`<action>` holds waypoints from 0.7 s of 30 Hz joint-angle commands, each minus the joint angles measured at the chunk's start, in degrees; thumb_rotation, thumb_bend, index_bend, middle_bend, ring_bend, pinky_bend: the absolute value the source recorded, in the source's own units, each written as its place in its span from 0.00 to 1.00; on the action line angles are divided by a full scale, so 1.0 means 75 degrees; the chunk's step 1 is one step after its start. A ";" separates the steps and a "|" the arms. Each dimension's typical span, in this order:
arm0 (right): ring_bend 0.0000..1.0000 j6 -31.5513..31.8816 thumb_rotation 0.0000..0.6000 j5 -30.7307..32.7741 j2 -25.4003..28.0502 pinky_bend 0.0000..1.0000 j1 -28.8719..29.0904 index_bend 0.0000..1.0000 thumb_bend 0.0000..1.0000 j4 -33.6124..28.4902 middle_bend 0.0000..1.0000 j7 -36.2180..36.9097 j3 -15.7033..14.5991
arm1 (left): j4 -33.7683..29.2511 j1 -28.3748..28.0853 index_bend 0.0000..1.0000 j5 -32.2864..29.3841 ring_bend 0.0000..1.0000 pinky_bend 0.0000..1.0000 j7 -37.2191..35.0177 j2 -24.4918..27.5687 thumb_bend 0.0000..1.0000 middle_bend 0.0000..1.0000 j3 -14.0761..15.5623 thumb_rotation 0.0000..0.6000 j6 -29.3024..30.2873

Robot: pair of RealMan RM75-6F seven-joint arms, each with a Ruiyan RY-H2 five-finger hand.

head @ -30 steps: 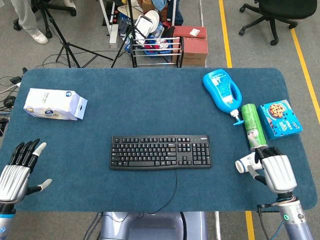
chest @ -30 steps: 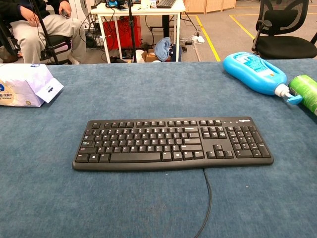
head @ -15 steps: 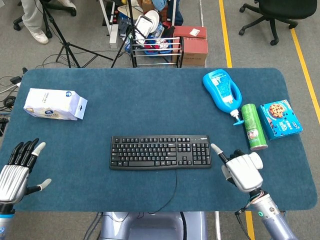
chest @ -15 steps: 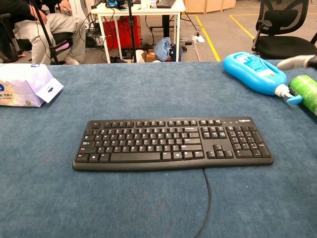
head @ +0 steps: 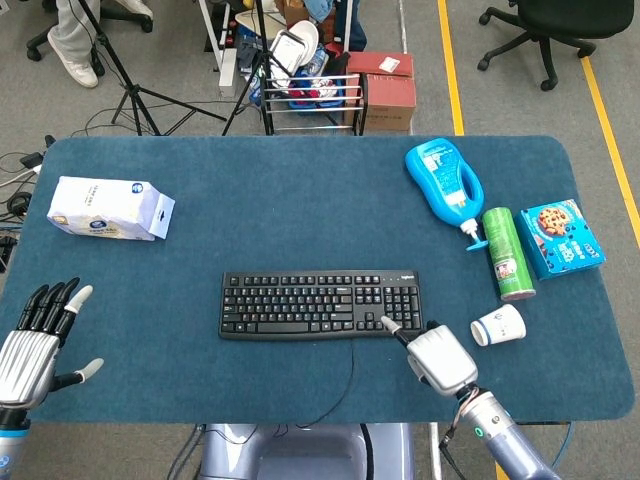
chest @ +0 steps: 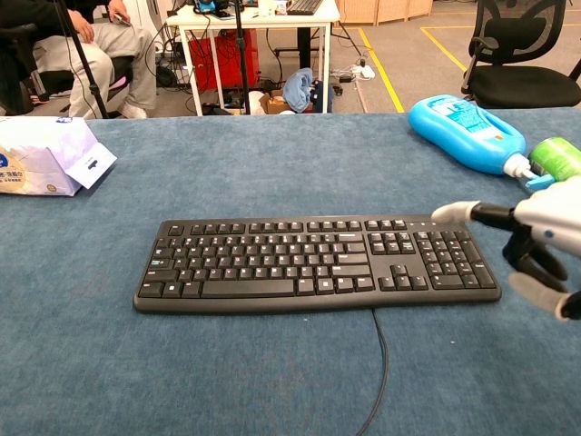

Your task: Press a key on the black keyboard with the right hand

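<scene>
The black keyboard [head: 320, 304] lies flat in the middle of the blue table, its cable trailing off the front edge. My right hand [head: 437, 358] is at the keyboard's front right corner, holding nothing. One finger points out over the keys near the number pad and the others are curled in. In the chest view the right hand [chest: 545, 245] hovers above the keyboard [chest: 313, 262], its fingertip raised off the number pad. My left hand [head: 30, 350] rests by the table's front left edge, fingers apart and empty.
A white paper cup [head: 498, 325] lies on its side just right of my right hand. Behind it lie a green can [head: 508, 254], a blue bottle [head: 445, 180] and a blue cookie box [head: 562, 236]. A white tissue pack [head: 110, 208] sits far left.
My right hand has swept left from beside the cup and green can to the keyboard's right end, one finger now stretched over the keys. The left hand has stayed put.
</scene>
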 commanded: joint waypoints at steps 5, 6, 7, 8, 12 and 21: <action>0.66 -0.0315 1.00 0.0425 -0.0353 0.43 0.0248 0.07 0.62 0.0006 0.74 -0.0510 -0.0101 | -0.0013 -0.0017 0.00 -0.0007 0.00 0.00 0.0065 -0.0018 0.00 0.00 0.0019 1.00 -0.0071; 0.66 -0.0341 1.00 0.0479 -0.0399 0.43 0.0279 0.07 0.62 0.0002 0.74 -0.0583 -0.0106 | -0.0016 -0.0020 0.00 -0.0004 0.00 0.00 0.0079 -0.0023 0.00 0.00 0.0022 1.00 -0.0080; 0.66 -0.0370 1.00 0.0539 -0.0442 0.43 0.0312 0.07 0.62 -0.0003 0.74 -0.0650 -0.0108 | -0.0020 -0.0023 0.00 0.0000 0.00 0.00 0.0089 -0.0026 0.00 0.00 0.0026 1.00 -0.0089; 0.66 -0.0397 1.00 0.0606 -0.0481 0.43 0.0344 0.08 0.62 -0.0015 0.74 -0.0712 -0.0109 | -0.0020 -0.0023 0.00 0.0005 0.00 0.00 0.0090 -0.0028 0.00 0.00 0.0033 1.00 -0.0094; 0.66 -0.0519 1.00 0.0859 -0.0630 0.43 0.0479 0.08 0.62 -0.0048 0.74 -0.0918 -0.0082 | -0.0028 -0.0019 0.00 0.0011 0.00 0.00 0.0077 -0.0024 0.00 0.00 0.0033 1.00 -0.0083; 0.66 -0.0719 1.00 0.1911 -0.0937 0.43 0.0892 0.09 0.62 0.0062 0.74 -0.1469 0.0131 | -0.0036 -0.0025 0.00 0.0051 0.00 0.00 0.0042 -0.0014 0.00 0.00 0.0052 1.00 -0.0088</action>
